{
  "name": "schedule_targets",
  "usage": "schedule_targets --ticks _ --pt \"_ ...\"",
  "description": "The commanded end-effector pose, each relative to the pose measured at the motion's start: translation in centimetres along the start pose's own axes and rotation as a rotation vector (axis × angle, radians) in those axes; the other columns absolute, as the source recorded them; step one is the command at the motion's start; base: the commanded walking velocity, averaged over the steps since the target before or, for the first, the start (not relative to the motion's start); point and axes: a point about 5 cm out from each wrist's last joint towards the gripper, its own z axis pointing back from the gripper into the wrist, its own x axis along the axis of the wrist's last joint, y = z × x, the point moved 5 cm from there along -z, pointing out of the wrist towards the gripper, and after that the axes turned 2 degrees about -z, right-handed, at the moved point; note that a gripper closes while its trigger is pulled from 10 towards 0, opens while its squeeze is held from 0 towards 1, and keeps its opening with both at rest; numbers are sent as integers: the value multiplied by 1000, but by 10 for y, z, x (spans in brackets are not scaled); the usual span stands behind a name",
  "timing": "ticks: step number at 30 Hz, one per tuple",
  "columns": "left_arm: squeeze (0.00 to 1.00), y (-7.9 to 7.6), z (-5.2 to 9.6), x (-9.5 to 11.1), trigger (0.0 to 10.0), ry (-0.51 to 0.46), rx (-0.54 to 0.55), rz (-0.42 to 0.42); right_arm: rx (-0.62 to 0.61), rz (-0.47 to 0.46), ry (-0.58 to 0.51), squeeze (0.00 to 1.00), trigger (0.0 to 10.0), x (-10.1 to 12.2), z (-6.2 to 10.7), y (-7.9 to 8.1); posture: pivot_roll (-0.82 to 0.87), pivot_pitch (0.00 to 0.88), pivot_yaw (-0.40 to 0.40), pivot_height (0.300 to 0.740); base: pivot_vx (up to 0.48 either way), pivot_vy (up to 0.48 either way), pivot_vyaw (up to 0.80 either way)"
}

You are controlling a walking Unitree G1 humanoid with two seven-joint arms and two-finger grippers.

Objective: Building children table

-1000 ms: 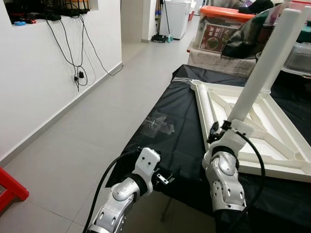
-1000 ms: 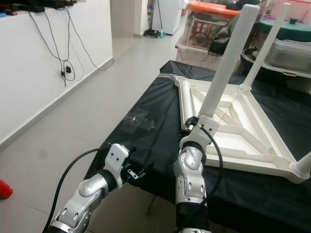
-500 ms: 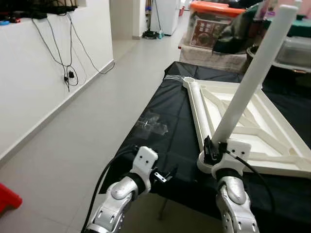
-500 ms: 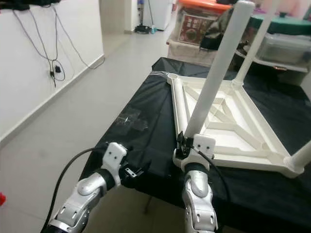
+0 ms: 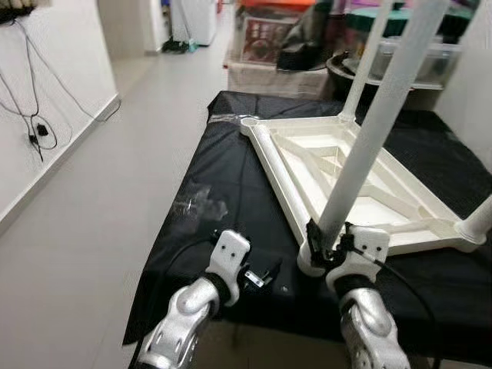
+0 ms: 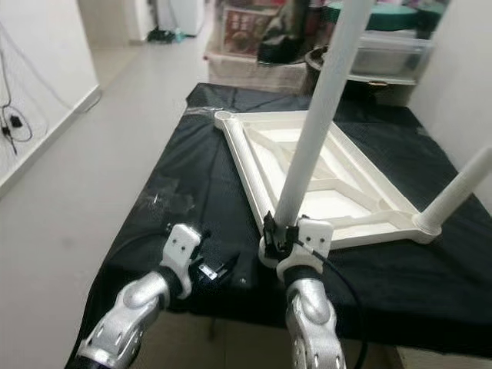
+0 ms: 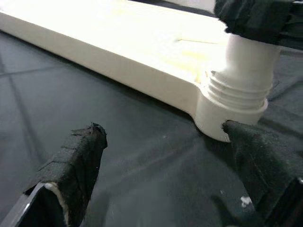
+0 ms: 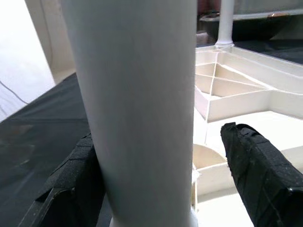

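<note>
Right hand [image 5: 326, 240] spread around smooth white round leg [image 5: 377, 127] — left hand [image 5: 261, 277] open, empty.

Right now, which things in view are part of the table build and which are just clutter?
Job:
upturned white tabletop
leg at its near corner, right end effector around its base
two more upright legs
left end effector, open beside that corner

Lying about:
clear plastic wrap on the black cloth
storage boxes
wall cables
</note>
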Motion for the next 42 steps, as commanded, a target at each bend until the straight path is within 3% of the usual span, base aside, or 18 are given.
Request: schedule_targets --ticks 1,9,13,19,25,32,39,41,42 --pt "0 -1 0 -1 10000 9 -10 -2 -9 -11 -2 0 10000 2 -1 -6 122 0 -87 740 0 0 -788" --pt "0 -1 -1 0 10000 7 -9 -1 46 -23 -22 0 10000 10 -9 0 123 0 -91 740 0 0 -784" --pt "0 -1 -1 0 10000 8 -8 -1 78 19 -31 0 10000 14 -16 3 123 0 -90 740 0 0 -197" --pt "0 -1 -1 0 10000 8 -6 -2 239 -42 -12 0 10000 21 -35 18 126 0 -92 740 0 0 0" --pt "0 -1 -1 1 10000 7 -6 -2 338 -73 12 0 10000 24 -43 21 131 0 -98 740 0 0 0" --pt "0 -4 0 3 10000 2 -6 -4 501 0 70 0 10000 28 -67 18 146 0 -110 740 0 0 0" --pt "0 -7 5 3 10000 1 -10 -5 576 13 107 0 10000 29 -78 23 172 0 -122 740 0 0 0" --pt "0 -10 10 3 10000 1 -16 -7 687 0 147 0 10000 31 -83 35 183 0 -129 740 0 0 0" --pt "0 -12 13 3 10000 3 -19 -9 802 -29 189 0 10000 29 -78 47 195 0 -134 740 0 0 0"
